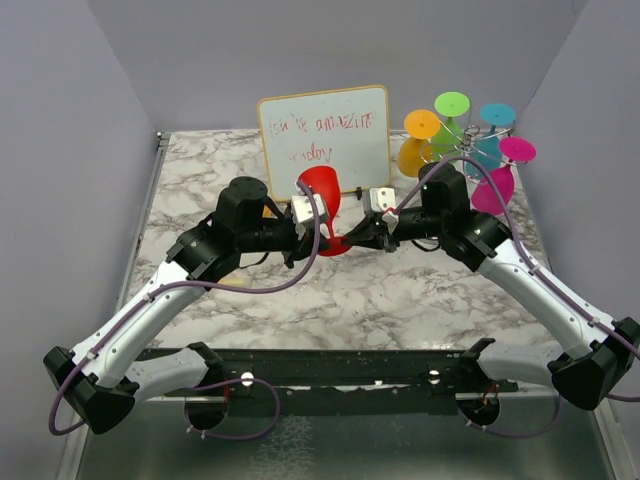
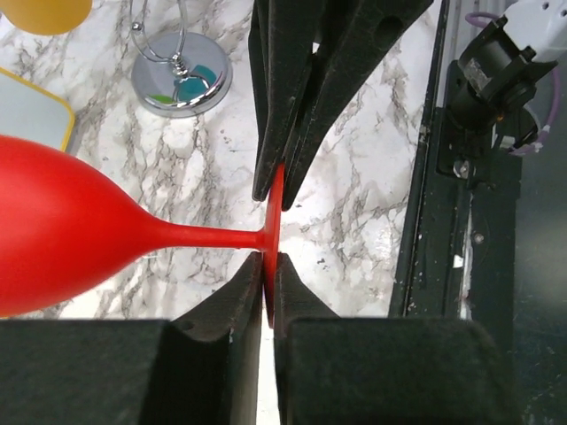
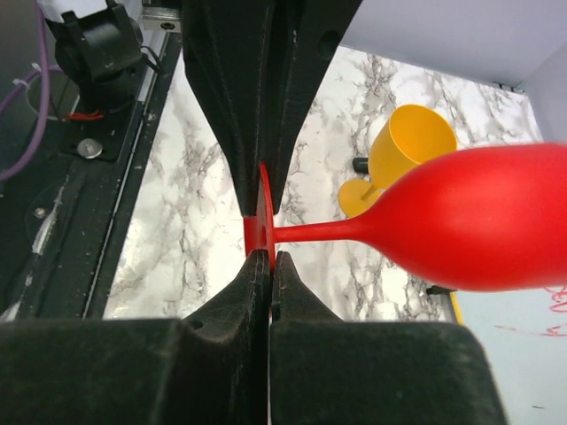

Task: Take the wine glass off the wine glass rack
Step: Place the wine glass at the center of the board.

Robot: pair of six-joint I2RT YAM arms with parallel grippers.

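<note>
Wine glass: the red wine glass (image 1: 320,192) is held tipped above the tabletop's centre, already off the wine glass rack (image 1: 462,150) at the far right corner.
Grip: the left end effector (image 2: 272,226) and right end effector (image 3: 263,232) both pinch its thin foot (edge-on between them), probably mid-handover.

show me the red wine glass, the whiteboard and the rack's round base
red plastic wine glass (image 2: 62,235), left wrist view, on its bowl
yellow-framed whiteboard (image 1: 325,125), top external view, middle of its face
round shiny metal base of the silver wire rack (image 2: 152,75), left wrist view, its left side
</note>
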